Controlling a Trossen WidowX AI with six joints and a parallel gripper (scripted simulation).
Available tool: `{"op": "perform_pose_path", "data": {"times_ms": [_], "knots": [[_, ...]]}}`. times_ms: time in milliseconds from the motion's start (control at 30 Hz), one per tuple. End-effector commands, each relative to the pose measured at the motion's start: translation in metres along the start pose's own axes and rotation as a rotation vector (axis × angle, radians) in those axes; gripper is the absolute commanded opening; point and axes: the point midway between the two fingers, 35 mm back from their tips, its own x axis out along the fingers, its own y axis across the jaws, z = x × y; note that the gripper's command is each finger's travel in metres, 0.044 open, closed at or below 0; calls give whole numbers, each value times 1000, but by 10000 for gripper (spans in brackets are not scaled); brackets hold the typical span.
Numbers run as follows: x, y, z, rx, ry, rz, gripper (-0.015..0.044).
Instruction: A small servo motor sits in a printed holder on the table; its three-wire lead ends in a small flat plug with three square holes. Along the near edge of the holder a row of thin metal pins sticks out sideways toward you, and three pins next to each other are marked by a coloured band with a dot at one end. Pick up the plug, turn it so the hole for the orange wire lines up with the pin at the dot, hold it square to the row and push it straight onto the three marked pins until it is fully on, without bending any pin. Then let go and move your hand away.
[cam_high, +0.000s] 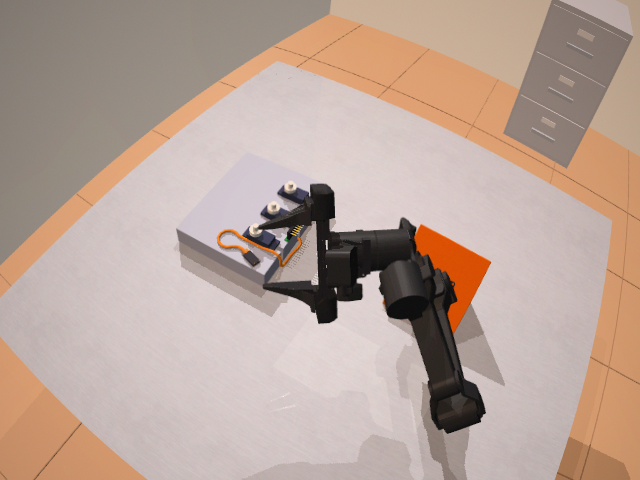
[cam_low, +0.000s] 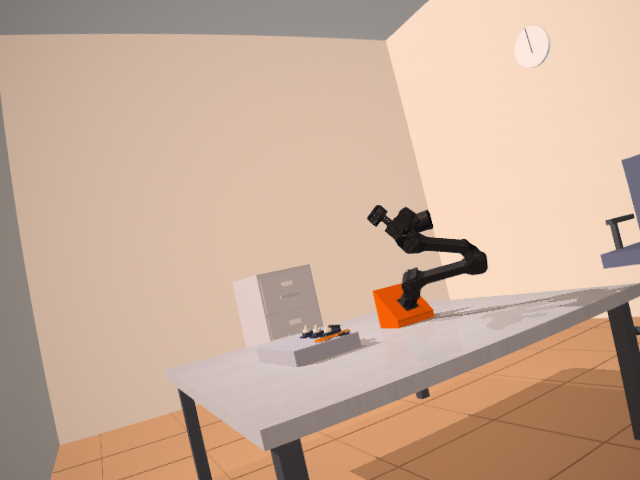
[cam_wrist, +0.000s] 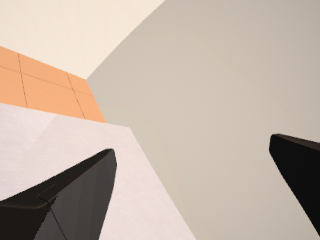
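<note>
The pale holder lies on the table. A dark servo with a white horn sits in it. Its orange lead loops over the holder top. The small dark plug rests on the holder top near a corner. Yellowish pins show at the holder's edge beside a bit of green; the coloured band and dot cannot be made out. My gripper is wide open and empty, high above the table. The wrist view shows neither plug nor pins.
Two more servos with white horns sit in a row beside the first. The arm's orange base block stands on the table. A filing cabinet stands beyond the table.
</note>
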Motion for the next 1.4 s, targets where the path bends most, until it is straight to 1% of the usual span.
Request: {"op": "perform_pose_path", "data": {"times_ms": [0, 333, 533, 767, 1067, 1367], "knots": [[0, 0, 0, 2, -2, -2, 374], [16, -15, -1, 73, -44, -75, 115], [30, -26, -9, 130, -43, -148, 115], [46, -33, -26, 182, 2, -230, 115], [64, -32, -55, 213, 122, -319, 115], [75, -20, -87, 185, 295, -385, 115]]}}
